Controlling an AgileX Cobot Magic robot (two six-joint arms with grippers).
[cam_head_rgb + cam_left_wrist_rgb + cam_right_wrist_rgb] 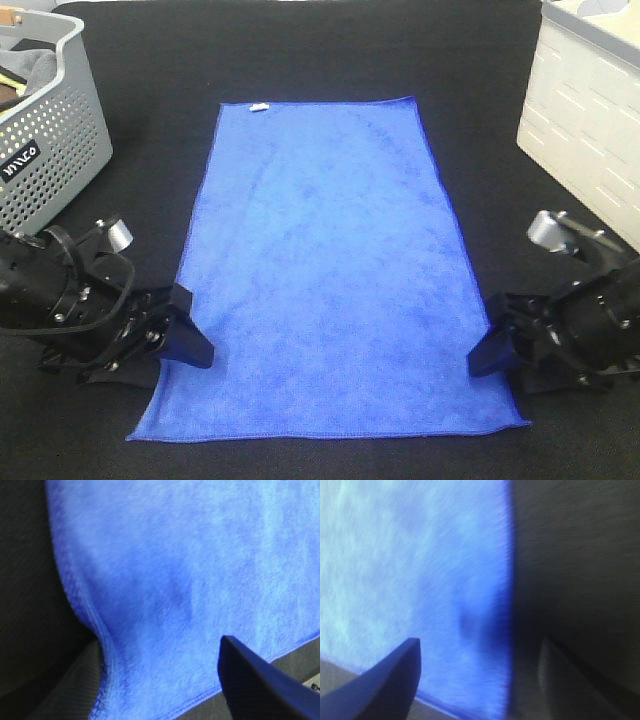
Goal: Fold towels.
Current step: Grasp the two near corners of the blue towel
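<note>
At the lower left of the overhead frame my left gripper (196, 345) stands wide, its tips at the left long edge of the royal-blue towel (330, 270), close to the near corner. The towel lies flat in the middle of the black table (330, 50), its long axis running from the bottom of the frame up to the white tag (259, 107) on the top short edge. At the lower right my right gripper (486, 355) mirrors this, jaws apart astride the right long edge, so I judge both arms equally near the bottom corners.
</note>
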